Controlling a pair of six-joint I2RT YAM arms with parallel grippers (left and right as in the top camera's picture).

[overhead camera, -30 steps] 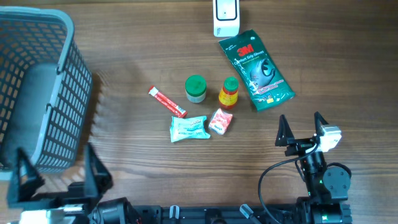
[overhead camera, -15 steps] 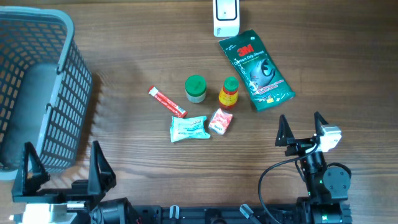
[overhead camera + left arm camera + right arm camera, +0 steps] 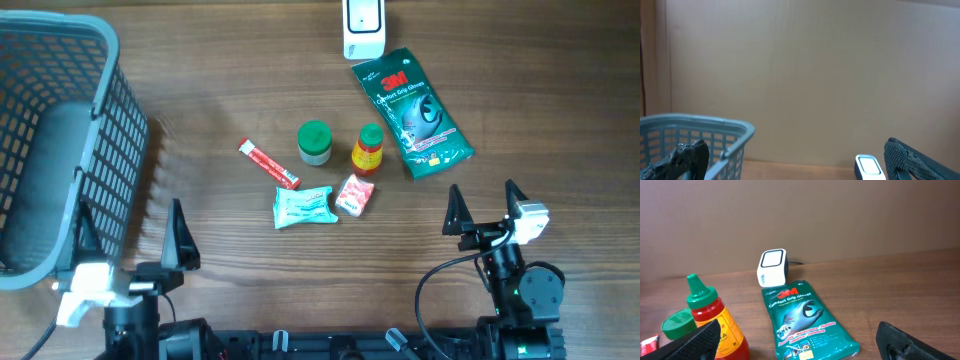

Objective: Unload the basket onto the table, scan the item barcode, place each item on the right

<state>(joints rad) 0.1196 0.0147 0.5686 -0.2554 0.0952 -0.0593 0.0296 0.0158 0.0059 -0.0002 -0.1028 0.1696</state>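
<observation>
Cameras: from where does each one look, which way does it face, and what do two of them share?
Overhead: above the table, looking straight down on basket, scanner, glove pack; left gripper and right gripper both show, open.
Left wrist: high, looking level across the table at the far wall; its fingertips sit in the bottom corners.
Right wrist: low, looking across the table past a red bottle; its fingertips sit in the bottom corners.
Shared: both wrist views show the scanner.
</observation>
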